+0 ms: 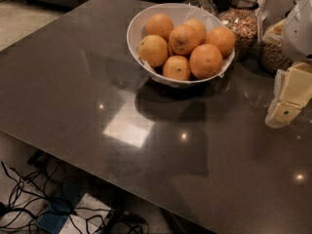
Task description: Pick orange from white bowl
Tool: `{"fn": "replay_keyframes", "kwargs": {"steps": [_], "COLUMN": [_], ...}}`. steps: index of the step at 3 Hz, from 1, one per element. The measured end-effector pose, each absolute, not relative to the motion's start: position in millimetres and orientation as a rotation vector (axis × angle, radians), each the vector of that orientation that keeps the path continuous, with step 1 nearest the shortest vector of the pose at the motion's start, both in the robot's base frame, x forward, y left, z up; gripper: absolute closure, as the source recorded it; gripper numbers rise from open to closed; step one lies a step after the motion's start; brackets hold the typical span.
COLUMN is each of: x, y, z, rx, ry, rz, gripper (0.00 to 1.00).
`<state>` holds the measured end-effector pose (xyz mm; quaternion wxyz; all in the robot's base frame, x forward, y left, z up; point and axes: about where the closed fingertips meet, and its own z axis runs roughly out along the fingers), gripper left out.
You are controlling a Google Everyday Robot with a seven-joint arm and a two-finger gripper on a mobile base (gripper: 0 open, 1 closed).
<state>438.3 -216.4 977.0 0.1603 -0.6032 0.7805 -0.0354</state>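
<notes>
Gripper (285,106), state indiscernible, is hanging at the right edge; the orange (205,60) is sitting up-left in the white bowl (132,30).

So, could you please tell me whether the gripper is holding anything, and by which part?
Nothing is held. The gripper hangs at the right edge, apart from the bowl, and the oranges all lie in the bowl.

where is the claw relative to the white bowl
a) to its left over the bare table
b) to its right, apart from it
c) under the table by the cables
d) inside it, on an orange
B: the claw hangs at the right edge of the view above the table, apart from the white bowl and its oranges.
</notes>
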Motion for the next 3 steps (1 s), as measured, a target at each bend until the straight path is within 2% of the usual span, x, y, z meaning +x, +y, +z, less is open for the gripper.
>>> {"fn": "replay_keyframes", "kwargs": {"steps": [3], "x": [474.3], "y": [-172.5], "z": [985.4], "rx": [-1.669], "ry": [2.092], "rz": [-0.003], "gripper": [0.0]}}
